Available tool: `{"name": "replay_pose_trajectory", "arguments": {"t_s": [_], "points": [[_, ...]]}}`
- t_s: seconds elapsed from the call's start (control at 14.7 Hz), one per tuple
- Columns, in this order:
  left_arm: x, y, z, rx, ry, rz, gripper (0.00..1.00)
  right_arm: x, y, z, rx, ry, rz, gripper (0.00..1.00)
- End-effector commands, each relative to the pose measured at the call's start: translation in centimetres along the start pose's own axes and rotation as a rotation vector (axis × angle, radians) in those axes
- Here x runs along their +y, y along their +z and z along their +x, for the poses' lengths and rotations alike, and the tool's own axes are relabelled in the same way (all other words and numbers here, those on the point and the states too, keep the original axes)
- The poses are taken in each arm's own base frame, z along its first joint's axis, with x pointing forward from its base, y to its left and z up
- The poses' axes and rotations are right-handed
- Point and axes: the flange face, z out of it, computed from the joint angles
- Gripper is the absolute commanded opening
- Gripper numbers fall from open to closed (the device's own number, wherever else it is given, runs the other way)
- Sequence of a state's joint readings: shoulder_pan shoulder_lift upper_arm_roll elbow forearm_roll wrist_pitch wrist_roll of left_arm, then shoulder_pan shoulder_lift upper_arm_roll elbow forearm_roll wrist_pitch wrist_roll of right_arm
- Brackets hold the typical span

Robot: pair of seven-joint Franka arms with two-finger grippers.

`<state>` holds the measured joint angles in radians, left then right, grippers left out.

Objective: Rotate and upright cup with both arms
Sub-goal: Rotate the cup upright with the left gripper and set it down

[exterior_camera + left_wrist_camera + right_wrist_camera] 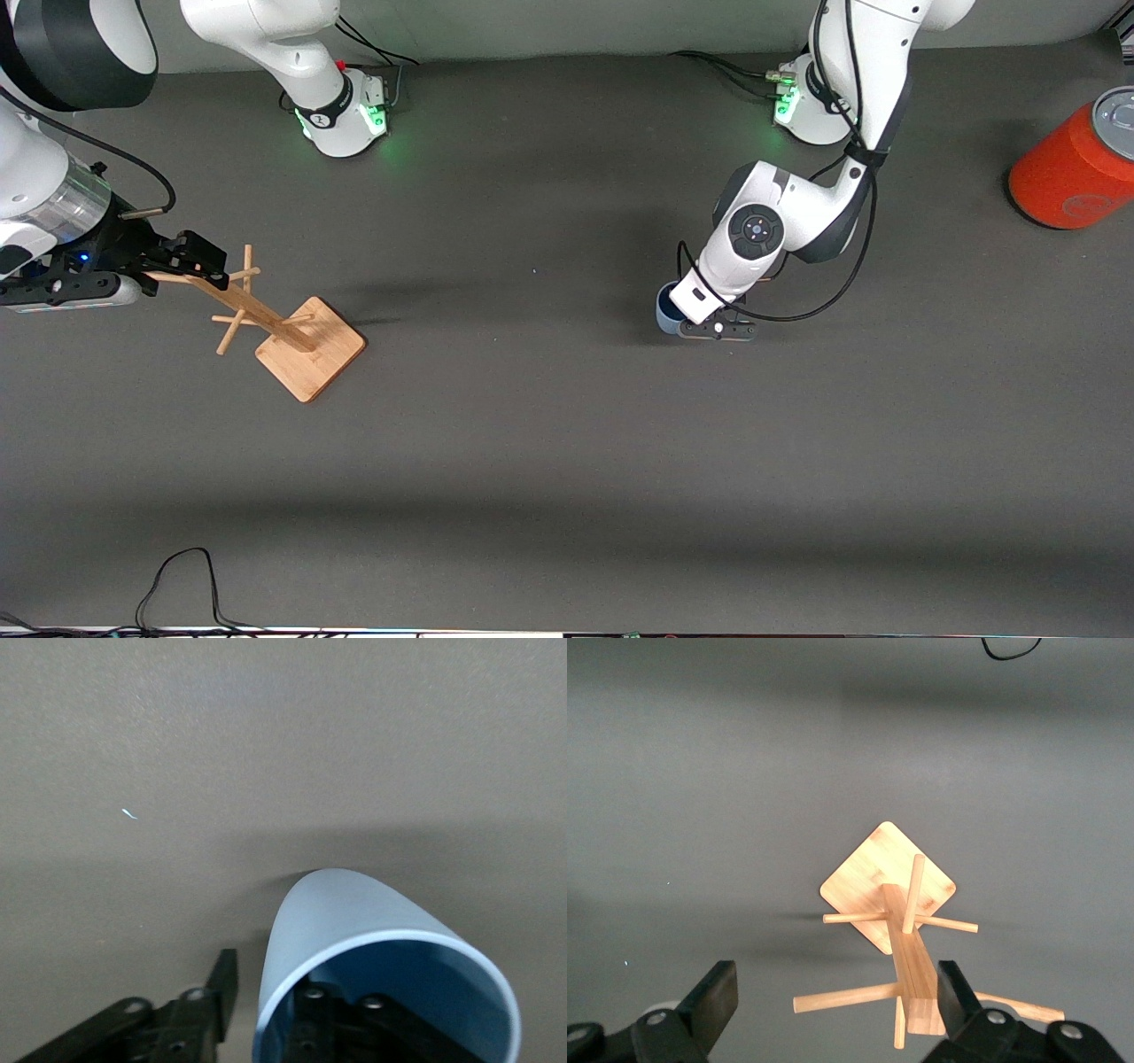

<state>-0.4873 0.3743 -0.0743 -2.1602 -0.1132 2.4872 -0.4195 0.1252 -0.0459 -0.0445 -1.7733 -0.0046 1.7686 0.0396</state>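
The pale-blue cup [665,314] sits on the dark table under the left arm's hand. In the left wrist view its open mouth faces the camera [354,912]. My left gripper [687,321] is open over the cup's rim [266,979]. One finger [223,979] is outside the wall with a small gap, and the other finger [314,1010] is inside the cup. My right gripper [197,258] is open [835,979] around the top of a wooden peg rack [283,330], away from the cup.
The wooden rack's square base [864,873] stands toward the right arm's end of the table. A large orange-red can [1074,170] with a grey lid lies at the left arm's end. Cables run along the table edge nearest the front camera.
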Motion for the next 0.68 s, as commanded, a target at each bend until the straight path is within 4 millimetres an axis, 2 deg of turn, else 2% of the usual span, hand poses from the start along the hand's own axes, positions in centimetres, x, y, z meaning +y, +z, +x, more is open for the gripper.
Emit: {"name": "replay_pose_trajectory", "arguments": {"t_s": [0.0, 0.14, 0.41, 0.61], "points": [[0.7, -1.1, 0.4, -0.026, 0.016, -0.008, 1.0, -0.3, -0.3, 1.0, -0.005, -0.029, 0.012, 1.0], [1.3, -3.0, 1.1, -0.067, 0.017, 0.002, 1.0, -0.6, -0.4, 1.1, -0.004, -0.022, 0.055, 1.0], [2.4, -8.3, 2.3, -0.156, 0.01, -0.006, 1.0, -0.8, -0.6, 1.7, 0.003, -0.01, 0.066, 1.0], [0.7, -14.6, 1.7, -0.191, -0.011, -0.021, 1.0, -0.2, -0.8, 2.0, 0.008, -0.001, 0.065, 1.0]]}}
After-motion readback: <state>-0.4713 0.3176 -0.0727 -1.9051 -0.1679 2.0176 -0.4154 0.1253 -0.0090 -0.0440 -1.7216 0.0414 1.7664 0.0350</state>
